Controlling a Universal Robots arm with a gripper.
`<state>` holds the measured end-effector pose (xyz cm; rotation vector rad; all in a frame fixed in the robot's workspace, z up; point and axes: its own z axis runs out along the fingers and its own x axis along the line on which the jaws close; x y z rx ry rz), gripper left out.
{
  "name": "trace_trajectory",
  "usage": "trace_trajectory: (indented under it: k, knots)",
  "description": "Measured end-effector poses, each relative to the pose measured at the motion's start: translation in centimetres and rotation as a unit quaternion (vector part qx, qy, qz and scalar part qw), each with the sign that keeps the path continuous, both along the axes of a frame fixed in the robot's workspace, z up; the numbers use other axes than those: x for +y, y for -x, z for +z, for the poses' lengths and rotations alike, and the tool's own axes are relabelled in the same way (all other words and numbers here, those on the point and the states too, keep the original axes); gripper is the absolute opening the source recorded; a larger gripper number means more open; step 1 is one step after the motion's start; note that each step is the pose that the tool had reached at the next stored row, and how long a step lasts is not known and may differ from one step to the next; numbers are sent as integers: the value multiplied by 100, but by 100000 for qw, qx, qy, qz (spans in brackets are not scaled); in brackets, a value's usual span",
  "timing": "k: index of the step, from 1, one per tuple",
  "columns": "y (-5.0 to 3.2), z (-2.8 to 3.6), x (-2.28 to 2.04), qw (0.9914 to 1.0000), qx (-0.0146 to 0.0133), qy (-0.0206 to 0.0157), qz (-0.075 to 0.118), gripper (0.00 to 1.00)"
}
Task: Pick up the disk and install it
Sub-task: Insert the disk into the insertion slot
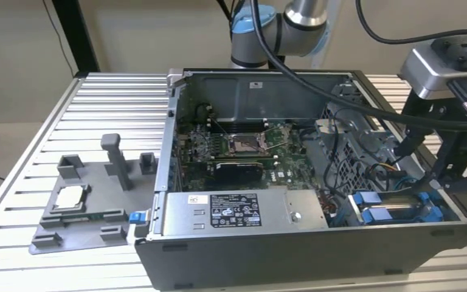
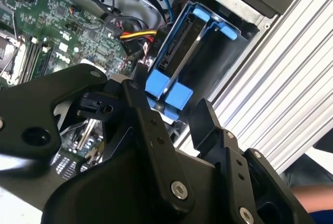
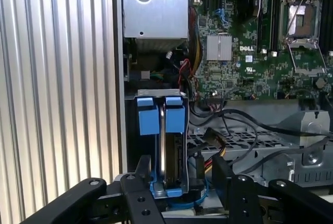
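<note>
In open computer case (image 1: pixel 298 255) on slatted table (image 1: pixel 95 103), blue-framed disk (image 1: pixel 396 212) sits in the corner at exterior view's right, gripper (image 1: pixel 454 181) close beside it.

A white rectangular sticker (image 1: pixel 235 211), its black print too fine to read, sits on the grey metal box (image 1: pixel 298 213), well apart from the gripper's (image 3: pixel 181 165) jaws. A white logo word marks the green circuit board (image 3: pixel 244 73), also apart from them.

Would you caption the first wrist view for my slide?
Open hand straddles the blue-framed disk seated in its bay.
</note>
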<state>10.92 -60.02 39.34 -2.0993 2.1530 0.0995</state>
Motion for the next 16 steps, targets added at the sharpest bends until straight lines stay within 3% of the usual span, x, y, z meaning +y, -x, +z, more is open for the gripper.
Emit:
trace_trajectory:
  k: [5,11,13,16]
  knots:
    - [-24,-42,5,99995,22,-633,-792,100]
    - [-70,-109,16,99981,107,-978,-1680,100]
    - [-79,-128,31,99977,534,-985,-1802,100]
    - [-101,-143,52,99962,1825,-964,-1834,100]
